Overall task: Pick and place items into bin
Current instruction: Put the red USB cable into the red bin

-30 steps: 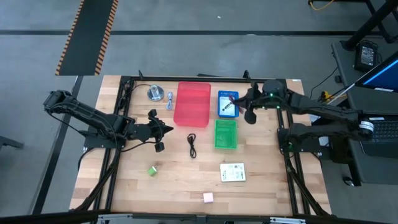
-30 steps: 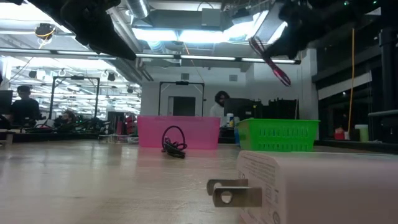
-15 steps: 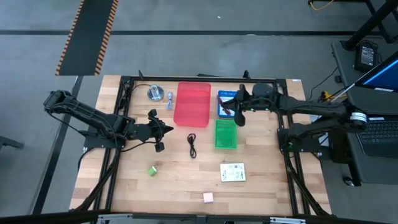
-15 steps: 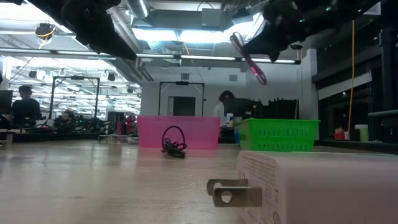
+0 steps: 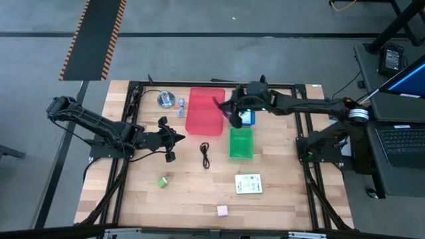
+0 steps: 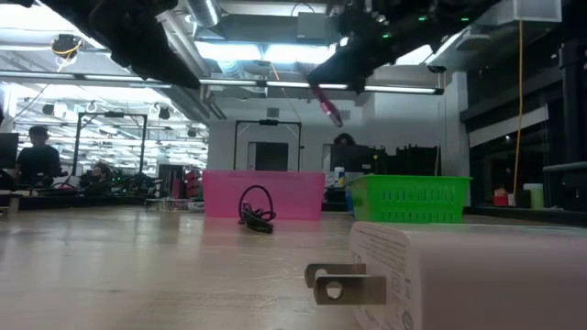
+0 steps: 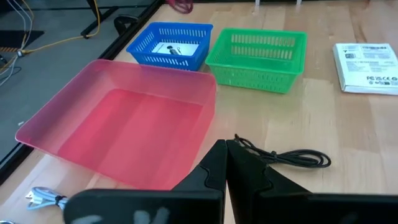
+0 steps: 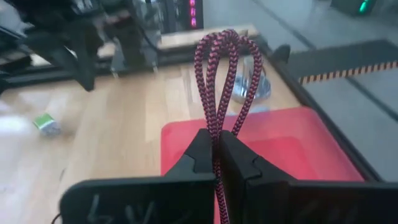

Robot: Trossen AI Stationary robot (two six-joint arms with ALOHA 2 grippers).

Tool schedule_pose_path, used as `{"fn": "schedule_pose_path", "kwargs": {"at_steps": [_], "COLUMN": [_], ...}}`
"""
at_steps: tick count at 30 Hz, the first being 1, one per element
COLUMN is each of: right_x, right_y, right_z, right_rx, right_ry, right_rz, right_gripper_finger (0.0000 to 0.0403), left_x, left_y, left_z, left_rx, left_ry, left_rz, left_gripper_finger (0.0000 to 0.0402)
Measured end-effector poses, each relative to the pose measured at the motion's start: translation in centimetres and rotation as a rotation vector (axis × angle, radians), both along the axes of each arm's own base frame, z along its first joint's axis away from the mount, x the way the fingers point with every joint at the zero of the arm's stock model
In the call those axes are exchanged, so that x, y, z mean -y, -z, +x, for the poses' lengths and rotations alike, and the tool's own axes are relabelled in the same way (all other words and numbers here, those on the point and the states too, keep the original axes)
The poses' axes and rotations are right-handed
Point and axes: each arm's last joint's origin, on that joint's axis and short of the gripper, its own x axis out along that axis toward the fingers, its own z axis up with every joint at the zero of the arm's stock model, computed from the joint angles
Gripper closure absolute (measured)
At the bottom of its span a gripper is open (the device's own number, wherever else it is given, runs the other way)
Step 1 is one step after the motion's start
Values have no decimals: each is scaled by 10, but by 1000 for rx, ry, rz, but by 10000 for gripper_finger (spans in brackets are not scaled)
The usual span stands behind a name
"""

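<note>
Right pincer [image 8: 216, 144] grips red cable [image 8: 221, 59], lower part visible below fingers.

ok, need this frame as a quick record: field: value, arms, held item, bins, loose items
right gripper: shut on red-black braided cable, raised near the right edge of the red bin
left gripper: shut, empty, waiting left of the black cable
other bins: blue basket, green basket
loose on table: white packet, green block, pink block, silver-blue piece
not an item: metal disc
</note>
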Motion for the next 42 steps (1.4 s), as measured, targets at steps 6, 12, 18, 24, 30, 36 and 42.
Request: {"fn": "schedule_pose_path", "kwargs": {"at_steps": [6,12,18,24,30,36,42], "right_x": [15,29,42,49,50,51,52], "right_y": [2,7,29,55,69,83,85], "right_z": [45,87,110,115,118,121,121], "right_rx": [-137,-204,-258,-319,-353,-383,-389], "right_ry": [1,6,55,99,116,123,120], "right_rz": [46,73,160,228,263,279,275], "right_gripper_finger": [403,403,403,403,403,403,401], "left_x": [-1,-1,-1,-1,-1,-1,-1], "left_y": [3,5,5,6,6,6,6], "left_z": [-2,-3,-4,-4,-4,-4,-4], "left_rx": [-37,-62,-66,-79,-78,-78,-78], "left_ry": [0,0,1,1,0,1,1], "left_rz": [11,18,19,23,23,23,22], "left_gripper_finger": [400,400,400,400,400,400,400]}}
